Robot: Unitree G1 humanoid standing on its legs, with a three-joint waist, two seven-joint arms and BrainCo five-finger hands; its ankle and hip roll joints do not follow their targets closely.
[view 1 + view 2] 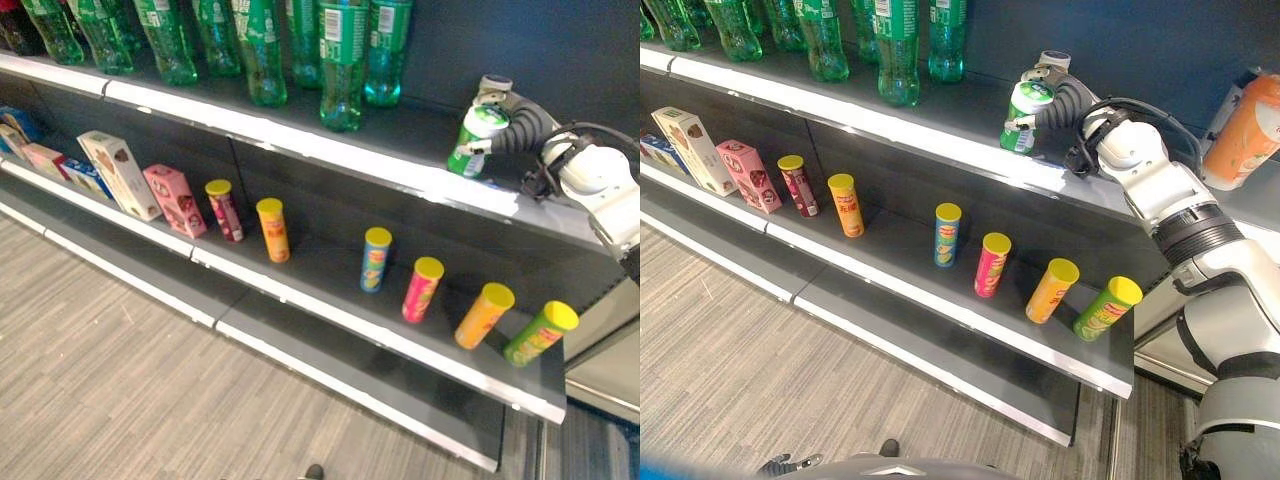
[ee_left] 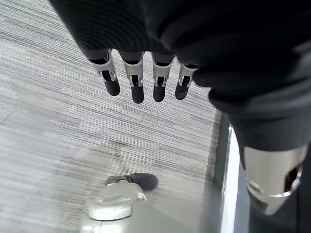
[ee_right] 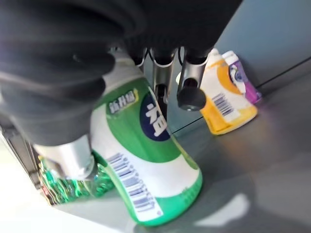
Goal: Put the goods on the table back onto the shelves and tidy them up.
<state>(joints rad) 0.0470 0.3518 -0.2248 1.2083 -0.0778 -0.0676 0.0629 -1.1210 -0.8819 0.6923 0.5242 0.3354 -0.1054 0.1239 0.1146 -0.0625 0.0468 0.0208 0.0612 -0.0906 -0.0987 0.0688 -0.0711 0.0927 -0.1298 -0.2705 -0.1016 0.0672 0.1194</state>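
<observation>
Upper shelf (image 1: pixel 940 135): right hand (image 1: pixel 1055 95) curled round green-and-white bottle (image 1: pixel 1022 118), base just above shelf; left hand (image 2: pixel 146 77) fingers straight, holding nothing

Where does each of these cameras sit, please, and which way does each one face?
Left eye view: head camera, down at the shelves; right hand on the green bottle.
Right eye view: same head, shares that scene; right arm too.
Left wrist view: faces the floor; left hand hangs open.
Right wrist view: along the hand gripping the bottle; orange-and-white bottle behind.
</observation>
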